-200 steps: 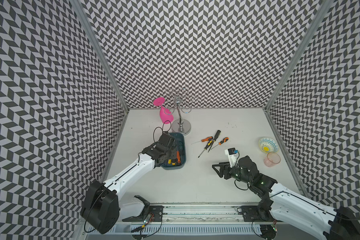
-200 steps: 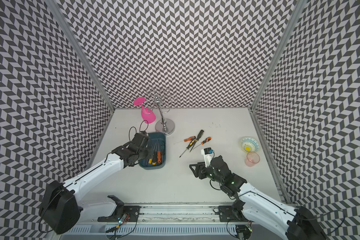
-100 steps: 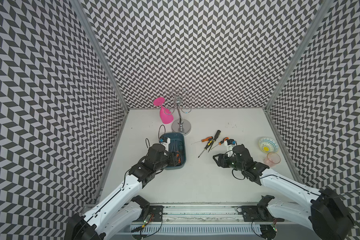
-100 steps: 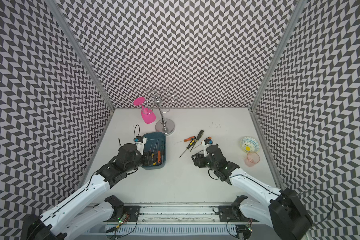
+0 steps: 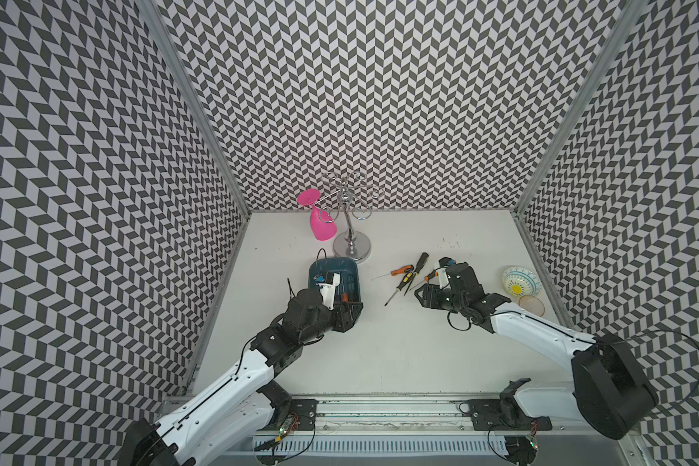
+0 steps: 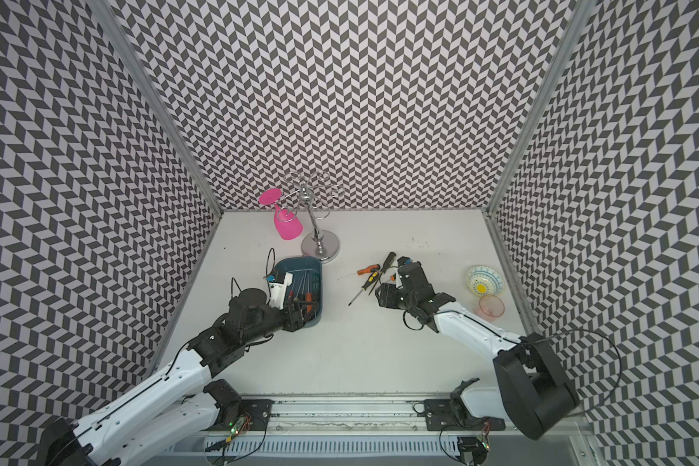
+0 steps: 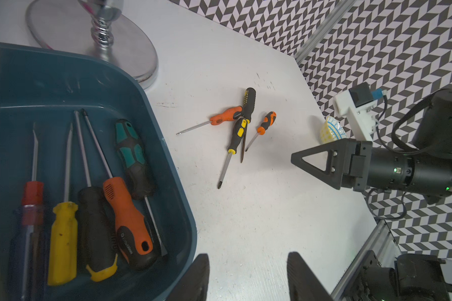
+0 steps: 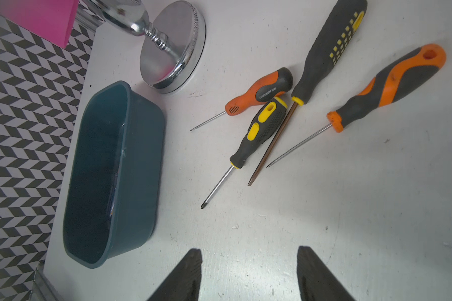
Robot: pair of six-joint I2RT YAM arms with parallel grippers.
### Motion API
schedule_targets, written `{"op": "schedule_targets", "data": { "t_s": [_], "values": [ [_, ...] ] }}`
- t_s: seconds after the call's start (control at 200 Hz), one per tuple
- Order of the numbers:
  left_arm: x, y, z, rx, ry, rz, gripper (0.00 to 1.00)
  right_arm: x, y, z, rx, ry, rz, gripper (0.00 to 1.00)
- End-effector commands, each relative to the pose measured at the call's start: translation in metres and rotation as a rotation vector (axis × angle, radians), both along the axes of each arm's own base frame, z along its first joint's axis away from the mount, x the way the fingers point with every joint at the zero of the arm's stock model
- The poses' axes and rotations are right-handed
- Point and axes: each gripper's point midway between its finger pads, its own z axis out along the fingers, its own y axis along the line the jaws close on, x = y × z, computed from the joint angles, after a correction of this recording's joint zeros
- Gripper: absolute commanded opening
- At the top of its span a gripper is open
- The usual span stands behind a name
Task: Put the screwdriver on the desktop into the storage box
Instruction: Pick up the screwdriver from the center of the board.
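Screwdriver tally: five lie inside the storage box [image 7: 167, 161], and four lie on the desktop [image 8: 350, 208] between the box and the right arm. The right gripper [image 8: 248, 250] hovers low over bare desktop just short of those four, jaws apart with nothing between them. The left gripper [image 7: 247, 256] sits at the near end of the box, also apart and empty. Step in hand, as I judge it: the right arm reaches for the next pick. The best candidate is the orange-and-grey screwdriver [image 8: 386, 86], which lies apart from the rest with its handle clear on both sides. The other three crowd together. The small orange screwdriver [image 8: 259, 93] appears to touch the stubby black-and-yellow screwdriver [image 8: 259, 127], and the shaft of the long black screwdriver [image 8: 326, 52] runs just beside that stubby handle. Closing there risks dragging a neighbour. Turn the wrist so the jaws straddle the handle across its width. Close on the thick middle, not the thin shaft, and lift level. On the carry, keep off the chrome stand base [image 8: 172, 47] just beside the box's far end. Lay the tool down parallel to those inside.
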Motion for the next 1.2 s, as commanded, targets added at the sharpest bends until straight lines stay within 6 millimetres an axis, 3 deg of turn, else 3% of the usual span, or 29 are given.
{"op": "schedule_targets", "data": {
  "t_s": [0.0,0.18,0.41,0.711,1.196],
  "values": [
    [0.001,-0.008,0.014,-0.04,-0.044,-0.018,0.51,0.009,0.0,0.006,0.002,-0.022,0.001,0.61],
    [-0.004,-0.018,0.013,-0.062,-0.042,-0.052,0.52,0.025,-0.014,0.002,-0.028,0.004,-0.061,0.6],
    [-0.009,-0.03,0.007,-0.065,-0.024,-0.084,0.51,0.056,-0.028,-0.009,-0.098,0.057,-0.142,0.52],
    [-0.014,-0.028,0.006,-0.059,-0.031,-0.079,0.51,0.095,-0.042,-0.027,-0.187,0.128,-0.227,0.49],
    [-0.018,-0.021,0.002,-0.064,-0.038,-0.064,0.51,0.115,-0.048,-0.067,-0.258,0.221,-0.278,0.46]
  ]
}}
